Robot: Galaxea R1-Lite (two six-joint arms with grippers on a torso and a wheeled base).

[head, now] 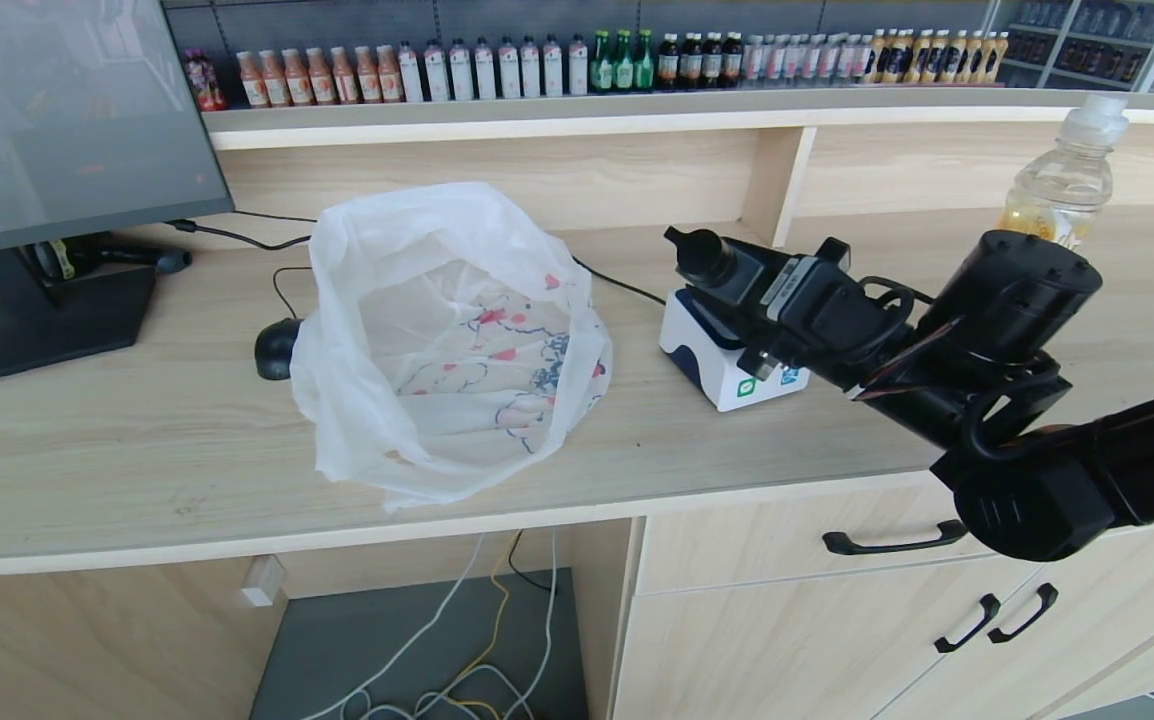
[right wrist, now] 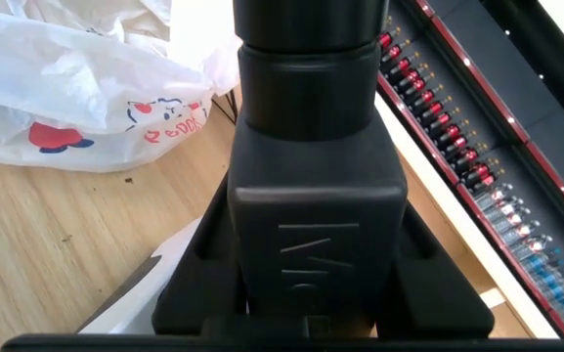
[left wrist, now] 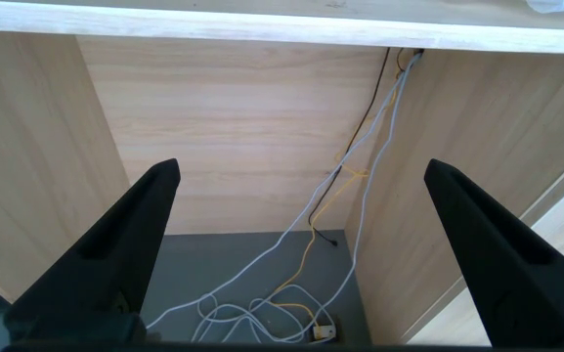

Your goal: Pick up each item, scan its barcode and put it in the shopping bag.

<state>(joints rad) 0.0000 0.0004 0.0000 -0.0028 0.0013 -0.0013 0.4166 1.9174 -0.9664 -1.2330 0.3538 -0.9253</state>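
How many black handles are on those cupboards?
3. A drawer handle under the counter; below it, side by side, a left door handle and a right door handle. The right arm may hide others.

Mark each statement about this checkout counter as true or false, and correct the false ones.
1. The right gripper holds a black bottle close to the scanner. True.
2. The shopping bag lies folded flat. False: it stands open on the counter.
3. The left gripper is clamped on an item. False: it is open and empty, below the counter near the cables.
4. A computer mouse sits beside the shopping bag. True.
5. The clear bottle of yellow liquid is inside the bag. False: it stands on the counter, to the robot's right of the scanner.
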